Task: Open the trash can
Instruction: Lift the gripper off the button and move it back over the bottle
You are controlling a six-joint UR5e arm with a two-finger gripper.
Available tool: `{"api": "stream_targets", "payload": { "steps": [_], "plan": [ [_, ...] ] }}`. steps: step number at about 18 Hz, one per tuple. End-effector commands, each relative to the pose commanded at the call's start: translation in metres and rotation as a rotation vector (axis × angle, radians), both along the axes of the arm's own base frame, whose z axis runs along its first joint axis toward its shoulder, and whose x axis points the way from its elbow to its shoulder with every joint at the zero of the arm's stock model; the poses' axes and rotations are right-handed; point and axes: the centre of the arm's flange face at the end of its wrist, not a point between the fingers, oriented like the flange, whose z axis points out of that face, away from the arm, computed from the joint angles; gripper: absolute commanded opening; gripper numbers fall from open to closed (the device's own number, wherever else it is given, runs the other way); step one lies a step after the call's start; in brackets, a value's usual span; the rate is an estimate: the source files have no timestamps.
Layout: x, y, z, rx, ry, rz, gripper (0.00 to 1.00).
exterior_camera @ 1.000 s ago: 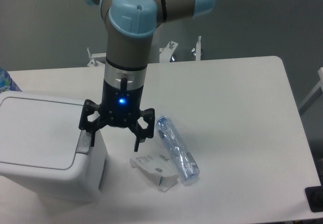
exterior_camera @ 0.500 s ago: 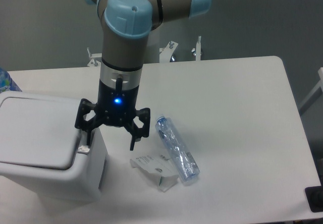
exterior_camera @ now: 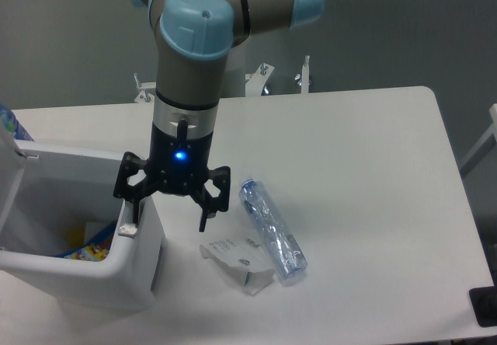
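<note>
White, smooth plastic forms the boxy trash can (exterior_camera: 116,271) at the counter's (exterior_camera: 365,174) left front corner; its lid is up, seemingly only an edge showing at the far left, and colourful wrappers lie inside. The black pincer (exterior_camera: 166,222) hangs spread wide and grips nothing, one fingertip (exterior_camera: 129,225) touching the bin's right rim, the other over bare counter. Just right lie a folded white paper scrap (exterior_camera: 235,259) and a crushed clear cylindrical bottle (exterior_camera: 272,231).
</note>
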Motion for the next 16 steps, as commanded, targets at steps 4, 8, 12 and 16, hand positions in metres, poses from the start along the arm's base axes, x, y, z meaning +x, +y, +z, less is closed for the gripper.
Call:
{"api": "stream_targets", "payload": {
  "steps": [4, 8, 12, 16],
  "plan": [
    [-0.01, 0.004, 0.022, 0.047, 0.047, -0.005, 1.0],
    [-0.062, -0.008, 0.003, -0.007, 0.161, 0.078, 1.0],
    [-0.112, -0.042, -0.055, -0.178, 0.229, 0.052, 1.0],
    [-0.161, -0.068, -0.074, -0.226, 0.247, 0.037, 1.0]
  ]
}}
